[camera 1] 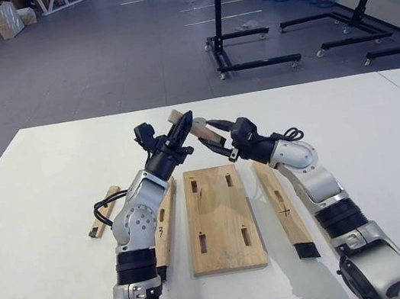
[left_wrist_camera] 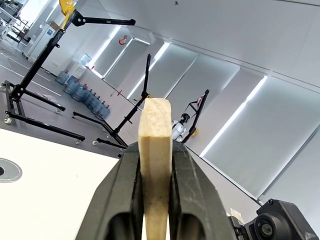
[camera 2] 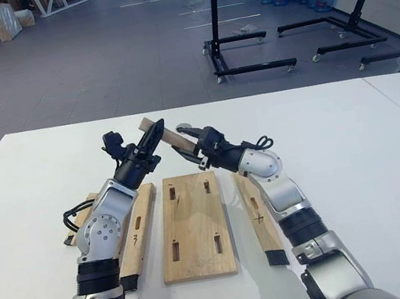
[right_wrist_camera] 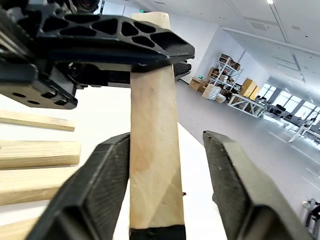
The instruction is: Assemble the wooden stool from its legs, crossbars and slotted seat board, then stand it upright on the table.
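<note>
- The left gripper [left_wrist_camera: 156, 150] is clamped tight on a wooden bar [right_wrist_camera: 152, 110], its two fingers flat against opposite faces and the bar's end poking out past the tips
- The right gripper [right_wrist_camera: 166, 137] is spread wide around the same bar; one finger lies against the wood or just beside it and the other stands apart, so it has no hold of it
- In the head views the bar hangs tilted in the air at upper centre of the frame, above the top edge of the slotted seat board [camera 1: 219, 216]
- The seat board lies flat at centre frame on the white table [camera 1: 36, 186]
- A long plank [camera 1: 281, 201] with a dark end lies just right of the board, another just left of it beside the left arm, and a short stick [camera 1: 102, 211] sits further left
- By its looks the bar is light, stiff, dry wood with smooth faces that could twist or slide in a pinch
- The flat sides near mid-length seem the best hold, clear of the dark-capped end and of whichever end must enter a slot
</note>
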